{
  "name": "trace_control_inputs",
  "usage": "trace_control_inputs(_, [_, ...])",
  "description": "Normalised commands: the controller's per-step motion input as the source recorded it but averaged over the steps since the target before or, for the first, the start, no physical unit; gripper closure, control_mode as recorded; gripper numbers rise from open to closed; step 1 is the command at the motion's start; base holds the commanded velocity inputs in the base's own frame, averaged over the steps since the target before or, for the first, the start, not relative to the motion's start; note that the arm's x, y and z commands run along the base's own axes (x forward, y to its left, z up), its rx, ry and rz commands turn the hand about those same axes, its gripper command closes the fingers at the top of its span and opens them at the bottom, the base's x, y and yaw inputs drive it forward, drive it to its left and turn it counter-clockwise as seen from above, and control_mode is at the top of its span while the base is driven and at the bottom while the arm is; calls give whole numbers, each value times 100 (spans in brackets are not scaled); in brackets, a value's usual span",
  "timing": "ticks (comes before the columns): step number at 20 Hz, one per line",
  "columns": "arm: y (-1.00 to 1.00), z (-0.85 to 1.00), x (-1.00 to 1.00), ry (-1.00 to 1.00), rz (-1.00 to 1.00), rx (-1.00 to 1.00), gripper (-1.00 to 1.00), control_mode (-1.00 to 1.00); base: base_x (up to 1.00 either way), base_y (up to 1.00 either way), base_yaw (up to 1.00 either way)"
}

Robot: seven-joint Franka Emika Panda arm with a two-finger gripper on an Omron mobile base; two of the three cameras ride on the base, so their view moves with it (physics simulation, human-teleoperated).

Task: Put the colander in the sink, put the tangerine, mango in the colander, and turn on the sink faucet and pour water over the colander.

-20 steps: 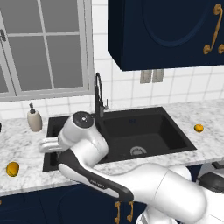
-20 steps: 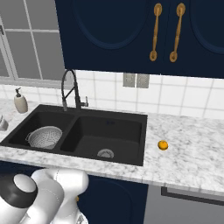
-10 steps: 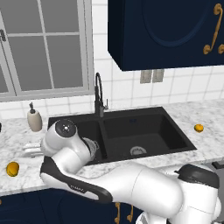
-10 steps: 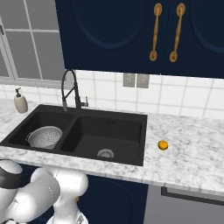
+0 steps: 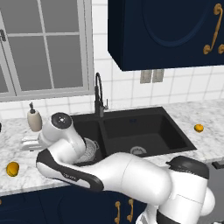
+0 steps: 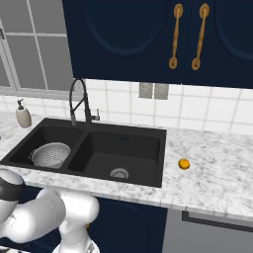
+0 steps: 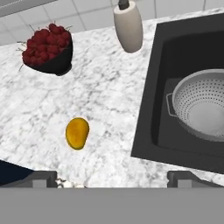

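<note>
The colander (image 6: 51, 154) sits in the left basin of the black sink (image 6: 148, 141); it also shows at the right of the hand view as the colander (image 7: 203, 109). On the marble counter left of the sink lies the yellow mango (image 7: 77, 132), seen from the base as the mango (image 5: 12, 168). My gripper (image 7: 112, 180) hangs open and empty above the counter, with the mango a little ahead and to the left of its fingertips (image 7: 43, 177). The tangerine (image 6: 184, 164) rests on the counter right of the sink. Behind the basin divider stands the faucet (image 6: 79, 99); no water runs.
A beige soap dispenser (image 7: 128, 26) stands behind the left counter near the sink's corner. A dark bowl of red cherries (image 7: 47, 50) sits farther left. My arm (image 5: 65, 148) arcs over the left basin, hiding part of the colander. The counter's front edge is close below the mango.
My arm has swung left from over the left basin to above the left counter, near the mango. The gripper stays open. The fruits and colander have not moved.
</note>
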Motion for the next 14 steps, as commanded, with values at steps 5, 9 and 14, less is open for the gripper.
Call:
trace_control_inputs(5, [26, -19, -1, 3, 0, 0, -100, -100, 0, 0, 0])
trace_control_inputs(9, [25, -13, -11, 1, 0, 0, -100, -100, 0, 0, 0])
trace_control_inputs(14, [28, -16, -2, 0, 0, 0, -100, -100, 0, 0, 0])
